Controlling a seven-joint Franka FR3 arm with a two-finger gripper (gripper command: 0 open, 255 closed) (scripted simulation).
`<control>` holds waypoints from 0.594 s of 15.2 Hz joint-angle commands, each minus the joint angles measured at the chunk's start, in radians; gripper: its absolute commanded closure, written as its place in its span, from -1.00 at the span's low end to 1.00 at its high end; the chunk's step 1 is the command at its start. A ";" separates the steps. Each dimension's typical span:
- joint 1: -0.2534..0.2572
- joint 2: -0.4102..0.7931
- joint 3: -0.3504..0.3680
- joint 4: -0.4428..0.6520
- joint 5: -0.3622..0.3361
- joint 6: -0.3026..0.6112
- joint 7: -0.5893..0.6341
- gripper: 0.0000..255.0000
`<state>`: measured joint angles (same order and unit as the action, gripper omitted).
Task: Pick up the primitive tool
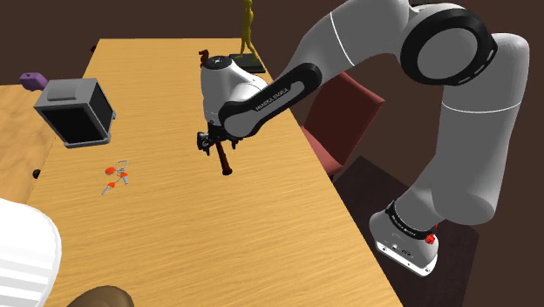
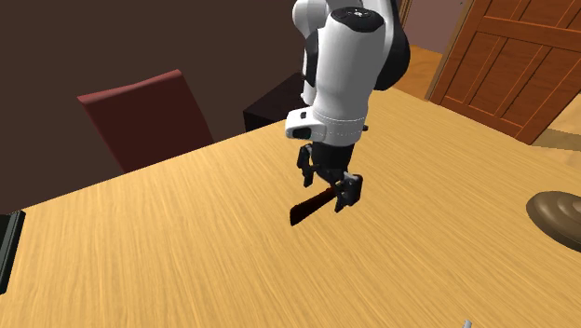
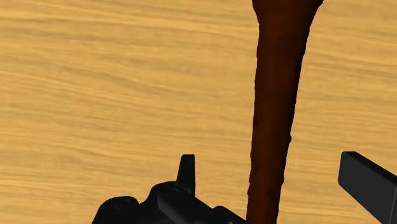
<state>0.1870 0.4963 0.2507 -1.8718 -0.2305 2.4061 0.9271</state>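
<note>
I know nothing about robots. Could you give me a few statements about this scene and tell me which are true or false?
1. The arm is blue. False: it is white with dark joints.
2. The dark brown tool is right at the hand. True.
3. A dark red chair stands beside the table. True.
4. The dark box sits next to the tool. False: it stands well apart, toward the shoulder view's left.

White lettering on black band [image 1: 266, 98] of the arm [image 1: 453, 131], apparently FRANKA EMIKA, barely legible
</note>
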 commanded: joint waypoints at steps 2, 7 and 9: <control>0.003 0.013 -0.003 0.002 -0.005 0.011 0.005 -1.00; 0.003 0.012 -0.003 0.000 -0.005 0.012 0.005 1.00; 0.003 0.011 -0.003 -0.001 -0.005 0.012 0.005 1.00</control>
<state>0.1904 0.5073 0.2481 -1.8719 -0.2353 2.4185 0.9319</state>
